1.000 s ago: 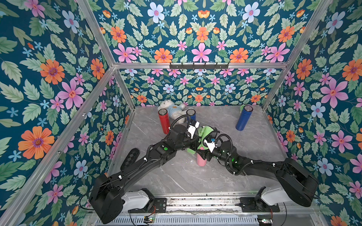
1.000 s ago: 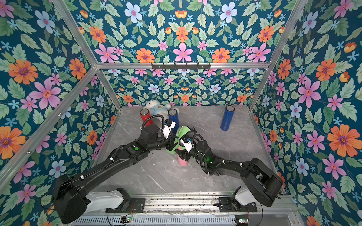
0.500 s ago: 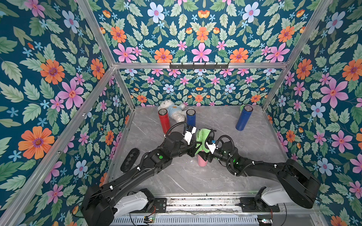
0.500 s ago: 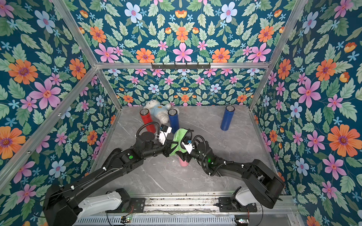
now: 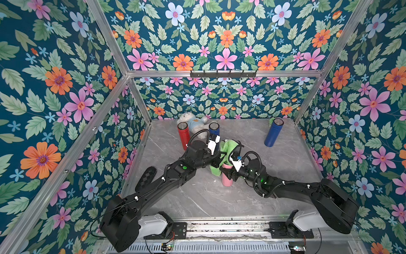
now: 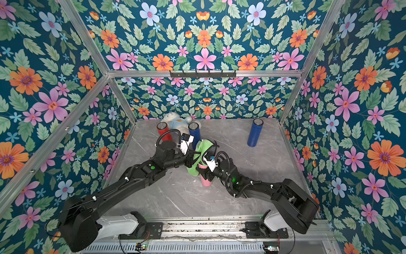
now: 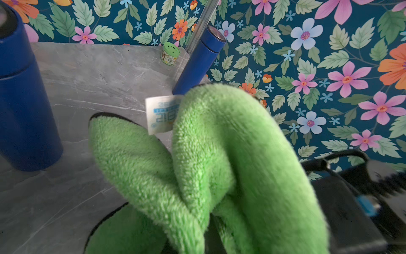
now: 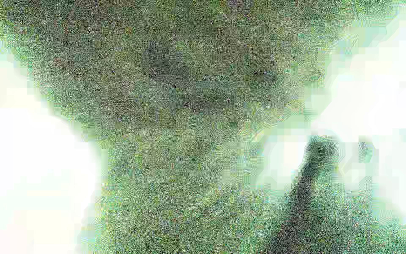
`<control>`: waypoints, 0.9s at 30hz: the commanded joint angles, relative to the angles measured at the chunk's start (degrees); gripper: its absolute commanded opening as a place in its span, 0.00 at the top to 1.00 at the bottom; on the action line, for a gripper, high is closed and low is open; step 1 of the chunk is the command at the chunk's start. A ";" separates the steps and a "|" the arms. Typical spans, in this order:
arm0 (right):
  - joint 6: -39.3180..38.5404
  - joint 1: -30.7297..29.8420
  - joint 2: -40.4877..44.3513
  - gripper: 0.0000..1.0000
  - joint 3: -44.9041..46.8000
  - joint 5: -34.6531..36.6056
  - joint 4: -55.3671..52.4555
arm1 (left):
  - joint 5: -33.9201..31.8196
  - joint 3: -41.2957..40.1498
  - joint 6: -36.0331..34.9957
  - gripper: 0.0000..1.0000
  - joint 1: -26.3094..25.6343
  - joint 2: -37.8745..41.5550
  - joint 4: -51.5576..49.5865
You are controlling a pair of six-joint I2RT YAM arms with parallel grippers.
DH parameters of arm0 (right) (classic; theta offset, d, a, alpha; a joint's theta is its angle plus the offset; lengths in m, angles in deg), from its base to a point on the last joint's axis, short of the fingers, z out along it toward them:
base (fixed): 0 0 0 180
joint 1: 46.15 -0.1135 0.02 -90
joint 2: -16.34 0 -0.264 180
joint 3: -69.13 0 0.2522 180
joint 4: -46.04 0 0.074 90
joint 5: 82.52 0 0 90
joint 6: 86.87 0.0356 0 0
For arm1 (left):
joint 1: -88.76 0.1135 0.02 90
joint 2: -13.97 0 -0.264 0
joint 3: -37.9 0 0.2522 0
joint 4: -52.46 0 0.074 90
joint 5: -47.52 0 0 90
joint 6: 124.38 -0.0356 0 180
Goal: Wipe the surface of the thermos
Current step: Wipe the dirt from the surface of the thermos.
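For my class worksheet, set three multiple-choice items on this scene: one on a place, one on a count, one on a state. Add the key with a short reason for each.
1. Where does the plush toy lie?
A. At the back wall, behind the red thermos
B. At the front edge
C. In the middle

2. How many thermoses stand on the table?
A. Two
B. Three
C. Four

3. What state is the green cloth in?
A. Folded flat
B. Draped over the pink thermos, pinched in the left gripper
C. Crumpled in a corner

Key:
1 A: in both top views it lies against the back wall.
2 C: the red thermos, dark blue thermos, blue thermos and pink thermos all stand upright.
3 B: the cloth covers the pink thermos's top and runs into the shut left gripper.
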 commanded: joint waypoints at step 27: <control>6.07 0.65 24.19 1.00 -9.08 13.07 -25.97 | -1.26 -24.02 3.97 1.00 4.85 19.81 7.10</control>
